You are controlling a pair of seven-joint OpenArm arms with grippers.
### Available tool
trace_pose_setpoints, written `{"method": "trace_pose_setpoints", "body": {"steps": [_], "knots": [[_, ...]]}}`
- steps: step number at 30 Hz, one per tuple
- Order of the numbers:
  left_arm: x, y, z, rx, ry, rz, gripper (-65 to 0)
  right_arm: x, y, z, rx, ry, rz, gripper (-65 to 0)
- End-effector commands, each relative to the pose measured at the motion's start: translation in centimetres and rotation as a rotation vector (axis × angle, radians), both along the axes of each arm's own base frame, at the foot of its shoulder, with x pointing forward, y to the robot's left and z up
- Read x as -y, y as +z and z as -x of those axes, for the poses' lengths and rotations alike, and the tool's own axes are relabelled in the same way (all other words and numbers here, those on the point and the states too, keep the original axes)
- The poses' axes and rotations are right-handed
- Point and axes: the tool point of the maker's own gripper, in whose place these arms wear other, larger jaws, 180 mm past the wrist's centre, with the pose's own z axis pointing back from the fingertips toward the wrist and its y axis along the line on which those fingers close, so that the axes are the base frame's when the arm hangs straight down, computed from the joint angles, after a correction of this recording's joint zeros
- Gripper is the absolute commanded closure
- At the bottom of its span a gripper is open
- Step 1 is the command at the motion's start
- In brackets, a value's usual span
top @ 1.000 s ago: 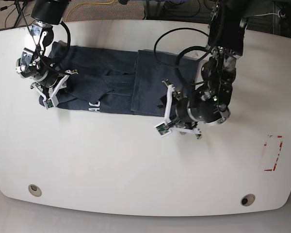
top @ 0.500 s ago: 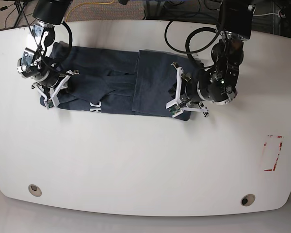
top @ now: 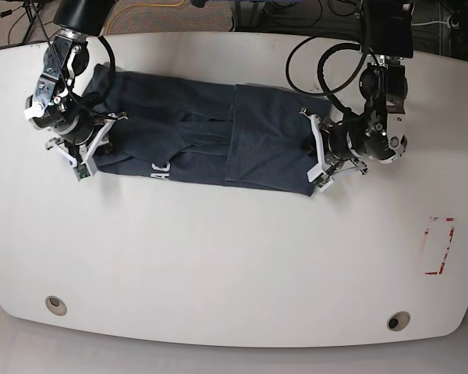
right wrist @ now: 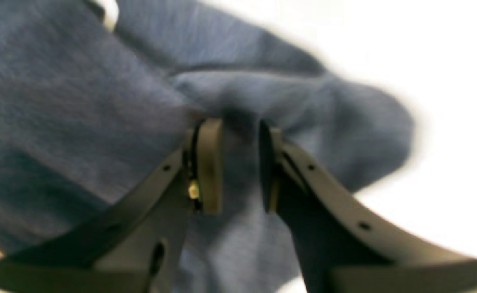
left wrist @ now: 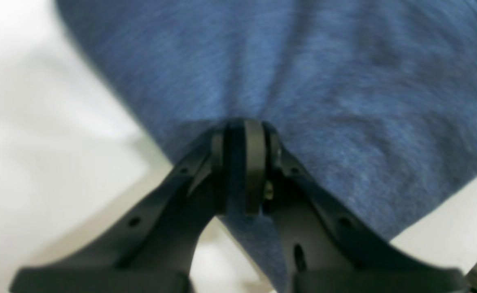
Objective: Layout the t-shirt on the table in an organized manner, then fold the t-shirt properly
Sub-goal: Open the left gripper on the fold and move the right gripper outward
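Observation:
The dark blue t-shirt [top: 203,144] lies stretched left to right across the far half of the white table [top: 234,257], with part of its white lettering showing near the front edge. In the base view my left gripper [top: 315,160] is at the shirt's right end. In the left wrist view this gripper [left wrist: 244,138] is shut, pinching the t-shirt [left wrist: 303,81] cloth at its edge. My right gripper [top: 90,152] is at the shirt's left end. In the right wrist view it [right wrist: 240,134] is shut on a bunched fold of the t-shirt [right wrist: 79,101] that fills the gap between its fingers.
Two round metal grommet holes [top: 55,304] [top: 398,320] sit near the table's front corners. A red-and-white marking [top: 439,245] is on the right side. Cables hang off both arms, and more lie on the floor beyond the far edge.
My left gripper moved from in front of the shirt to its right end and shut on the cloth. The right gripper kept its hold on the left end.

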Motion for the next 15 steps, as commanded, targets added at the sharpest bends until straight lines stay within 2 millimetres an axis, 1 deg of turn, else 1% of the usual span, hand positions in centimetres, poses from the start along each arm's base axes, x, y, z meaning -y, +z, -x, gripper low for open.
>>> {"method": "trace_pose_setpoints", "body": {"steps": [1, 2, 3, 5, 6, 7, 9, 10, 12, 14, 15], "knots": [[-0.5, -0.2, -0.3, -0.007, 0.006, -0.011, -4.0, 0.5, 3.7, -2.0, 0.100, 0.014, 0.049, -14.6], [-0.6, -0.6, -0.2, -0.019, 0.009, -0.011, -4.0, 0.4, 4.5, -2.1, 0.112, 0.017, 0.066, -14.7], [-0.7, -0.7, -0.1, -0.023, 0.012, -0.011, -4.0, 0.2, 4.9, -2.2, 0.115, 0.019, 0.073, -14.9], [-0.8, -1.1, 0.0, -0.037, 0.014, -0.012, -4.0, 0.6, 6.3, -2.3, 0.117, 0.008, 0.111, -17.9], [-0.9, -1.1, 0.1, -0.039, 0.014, -0.013, -4.0, 1.0, 6.9, -2.3, 0.116, -0.011, 0.126, -20.6], [-1.3, -1.2, 0.1, -0.040, 0.015, -0.023, -4.0, 2.0, 7.6, -1.9, 0.103, -0.043, 0.149, -25.4], [-1.5, -1.3, 0.1, -0.043, 0.016, -0.027, -4.0, 3.1, 8.3, -1.5, 0.087, -0.096, 0.162, -33.5], [-1.6, -1.2, 0.1, -0.042, 0.017, -0.029, -4.0, 3.4, 8.4, -1.3, 0.077, -0.129, 0.146, -39.5], [-1.7, -1.2, 0.1, -0.042, 0.018, -0.031, -4.0, 4.2, 8.5, -0.8, 0.067, -0.188, 0.108, -48.2], [-2.0, -1.2, 0.0, -0.042, 0.026, -0.031, -4.0, 5.4, 9.1, -0.4, 0.097, -0.247, 0.055, -56.6], [-2.6, -1.2, 0.0, -0.040, 0.036, -0.038, -4.0, 5.8, 9.3, -0.2, 0.118, -0.272, 0.016, -60.7]]}}
